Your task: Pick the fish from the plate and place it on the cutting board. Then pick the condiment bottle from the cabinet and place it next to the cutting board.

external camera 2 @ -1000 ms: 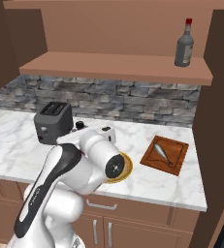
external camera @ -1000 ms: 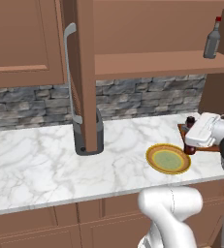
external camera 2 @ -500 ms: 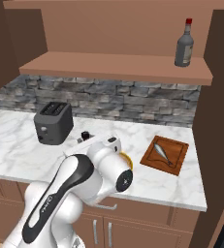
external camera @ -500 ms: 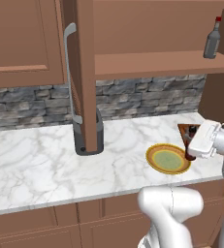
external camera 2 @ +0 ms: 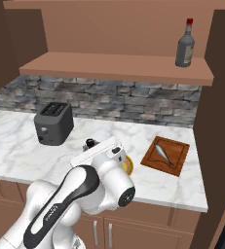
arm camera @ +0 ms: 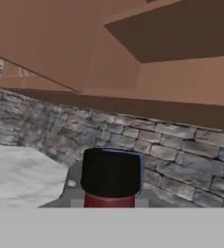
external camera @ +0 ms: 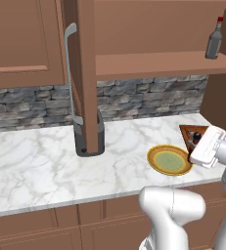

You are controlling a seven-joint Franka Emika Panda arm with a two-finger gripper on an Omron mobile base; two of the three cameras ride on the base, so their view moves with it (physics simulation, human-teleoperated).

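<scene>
Marble counter (external camera 2: 16,141) beside your cutting board (external camera 2: 165,155) lies bare; fingers pinch the condiment bottle (arm camera: 111,180) above the plate (external camera: 169,160) edge.

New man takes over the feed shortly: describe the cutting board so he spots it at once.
Follow the marble counter to its right end, below the wooden shelf carrying the tall grey bottle. The cutting board lies flat there, right of the yellow-rimmed plate. It is rectangular, reddish-brown, darker-bordered, with the silver fish on it.
</scene>
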